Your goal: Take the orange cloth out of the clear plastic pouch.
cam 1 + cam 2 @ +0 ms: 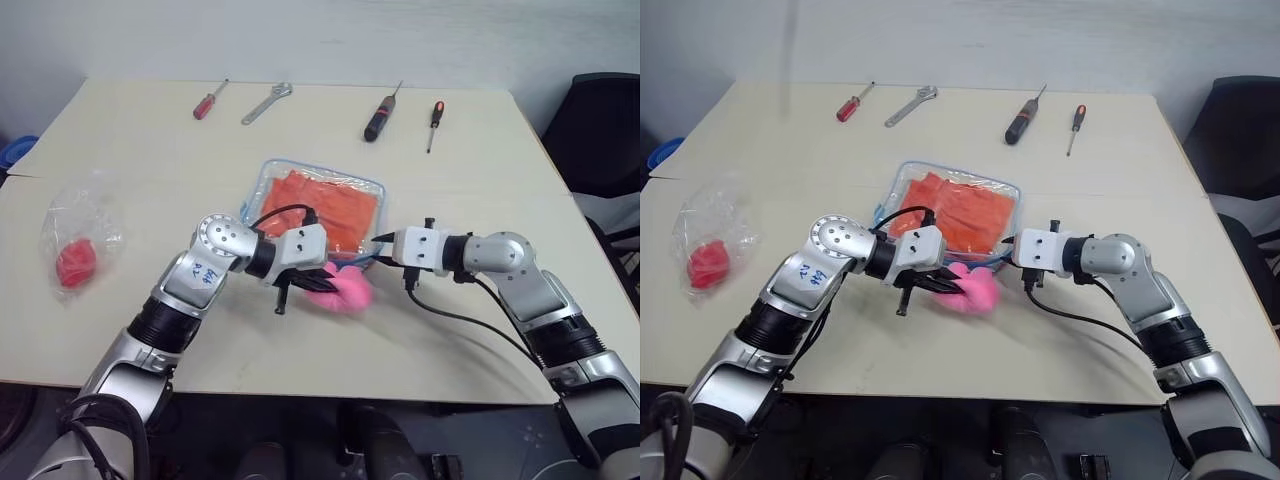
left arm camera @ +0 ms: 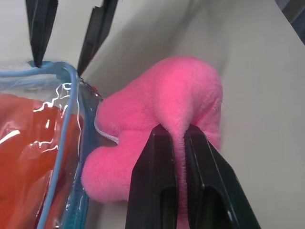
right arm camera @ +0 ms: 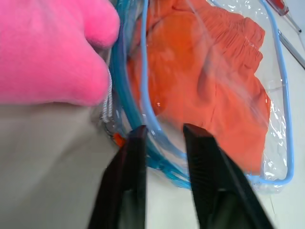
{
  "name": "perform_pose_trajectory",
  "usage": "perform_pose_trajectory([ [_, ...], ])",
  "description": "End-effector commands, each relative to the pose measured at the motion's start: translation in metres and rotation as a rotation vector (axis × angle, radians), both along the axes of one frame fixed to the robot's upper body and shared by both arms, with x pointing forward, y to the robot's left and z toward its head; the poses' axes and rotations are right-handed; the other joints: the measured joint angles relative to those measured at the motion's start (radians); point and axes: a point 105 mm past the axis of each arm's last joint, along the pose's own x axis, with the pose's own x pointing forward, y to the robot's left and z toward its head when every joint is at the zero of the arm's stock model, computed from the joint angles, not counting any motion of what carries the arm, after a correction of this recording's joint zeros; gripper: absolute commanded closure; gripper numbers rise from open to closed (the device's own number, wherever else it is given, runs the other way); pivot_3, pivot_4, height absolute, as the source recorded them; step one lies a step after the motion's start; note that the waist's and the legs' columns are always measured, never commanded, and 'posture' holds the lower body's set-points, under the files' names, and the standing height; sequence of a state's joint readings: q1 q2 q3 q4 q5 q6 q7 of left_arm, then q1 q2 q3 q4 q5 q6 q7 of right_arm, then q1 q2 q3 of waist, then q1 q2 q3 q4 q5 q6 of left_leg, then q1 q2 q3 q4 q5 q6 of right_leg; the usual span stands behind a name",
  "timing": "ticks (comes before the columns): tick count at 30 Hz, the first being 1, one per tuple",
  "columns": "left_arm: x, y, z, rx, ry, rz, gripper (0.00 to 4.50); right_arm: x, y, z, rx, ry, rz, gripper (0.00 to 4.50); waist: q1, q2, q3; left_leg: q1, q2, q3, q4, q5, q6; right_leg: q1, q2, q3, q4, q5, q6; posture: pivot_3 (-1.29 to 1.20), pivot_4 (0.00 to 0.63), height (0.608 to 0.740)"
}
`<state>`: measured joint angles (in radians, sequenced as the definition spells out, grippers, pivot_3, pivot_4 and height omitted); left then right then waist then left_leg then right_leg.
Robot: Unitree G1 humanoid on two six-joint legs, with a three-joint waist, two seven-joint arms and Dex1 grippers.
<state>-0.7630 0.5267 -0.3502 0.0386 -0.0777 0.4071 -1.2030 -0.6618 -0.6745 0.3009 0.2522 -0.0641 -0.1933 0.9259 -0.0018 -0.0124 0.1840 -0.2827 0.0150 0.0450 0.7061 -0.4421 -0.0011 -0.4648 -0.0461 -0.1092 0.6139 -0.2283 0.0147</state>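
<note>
From the head, the clear plastic pouch lies mid-bench with the orange cloth inside.

At its six o'clock edge, the left gripper has its jaws clenched on the pink plush.

The right gripper has its jaws closing on the pouch's blue-trimmed corner, cloth just beyond.

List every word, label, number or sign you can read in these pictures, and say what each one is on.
Blue handwritten marks on the left arm's silver forearm cover: too blurred to read.
The clear plastic pouch, the orange cloth, the pink heart plush and the hand tools at the table's far edge carry no readable text.
</note>
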Motion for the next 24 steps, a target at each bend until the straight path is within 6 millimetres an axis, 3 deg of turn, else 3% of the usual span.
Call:
perform_pose_trajectory([
  [1, -0.002, 0.002, 0.010, -0.036, -0.029, 0.003, 4.50, -0.001, 0.005, 0.008, -0.005, -0.046, 0.039, 4.44, 0.000, 0.000, 0.000, 0.000, 0.000, 0.000, 0.000, 0.000, 0.000, 0.000, 0.000, 0.000, 0.000, 0.000, 0.000, 0.00, 0.150, 0.740],
  [5, -0.001, 0.012, 0.010, -0.039, -0.020, 0.051, 4.50, 0.001, 0.000, 0.006, -0.040, -0.062, 0.035, 4.44, 0.000, 0.000, 0.000, 0.000, 0.000, 0.000, 0.000, 0.000, 0.000, 0.000, 0.000, 0.000, 0.000, 0.000, 0.000, 0.00, 0.150, 0.740],
  [7, 0.000, 0.027, 0.011, -0.040, -0.009, 0.098, 4.50, 0.001, -0.004, 0.006, -0.057, -0.062, 0.034, 4.44, 0.000, 0.000, 0.000, 0.000, 0.000, 0.000, 0.000, 0.000, 0.000, 0.000, 0.000, 0.000, 0.000, 0.000, 0.000, 0.00, 0.150, 0.740],
  [15, 0.011, 0.134, 0.013, 0.064, -0.032, 0.396, 4.50, -0.006, -0.025, 0.014, -0.101, -0.081, 0.044, 4.44, -0.002, 0.002, 0.001, 0.000, 0.001, -0.001, 0.000, 0.000, -0.001, -0.001, 0.000, 0.000, 0.000, 0.000, -0.001, 0.00, 0.150, 0.740],
  [20, 0.021, 0.205, 0.024, 0.102, -0.079, 0.620, 4.50, -0.015, -0.032, 0.014, -0.140, -0.091, 0.070, 4.44, 0.000, 0.003, 0.002, -0.001, 0.001, -0.002, 0.000, 0.000, 0.000, -0.001, -0.001, -0.001, -0.001, 0.000, -0.001, 0.00, 0.150, 0.740],
  [22, 0.022, 0.221, 0.028, 0.113, -0.095, 0.662, 4.50, -0.021, -0.034, 0.014, -0.137, -0.082, 0.086, 4.44, 0.000, 0.003, 0.002, -0.001, 0.001, -0.002, 0.000, 0.000, 0.000, -0.001, -0.001, -0.002, -0.001, 0.000, -0.001, 0.00, 0.150, 0.740],
  [24, 0.021, 0.220, 0.027, 0.112, -0.093, 0.641, 4.50, -0.027, -0.034, 0.012, -0.132, -0.072, 0.103, 4.44, 0.001, 0.003, 0.002, -0.001, 0.000, -0.002, 0.000, -0.001, 0.000, -0.001, -0.001, -0.003, -0.001, 0.000, -0.001, 0.00, 0.150, 0.740],
])
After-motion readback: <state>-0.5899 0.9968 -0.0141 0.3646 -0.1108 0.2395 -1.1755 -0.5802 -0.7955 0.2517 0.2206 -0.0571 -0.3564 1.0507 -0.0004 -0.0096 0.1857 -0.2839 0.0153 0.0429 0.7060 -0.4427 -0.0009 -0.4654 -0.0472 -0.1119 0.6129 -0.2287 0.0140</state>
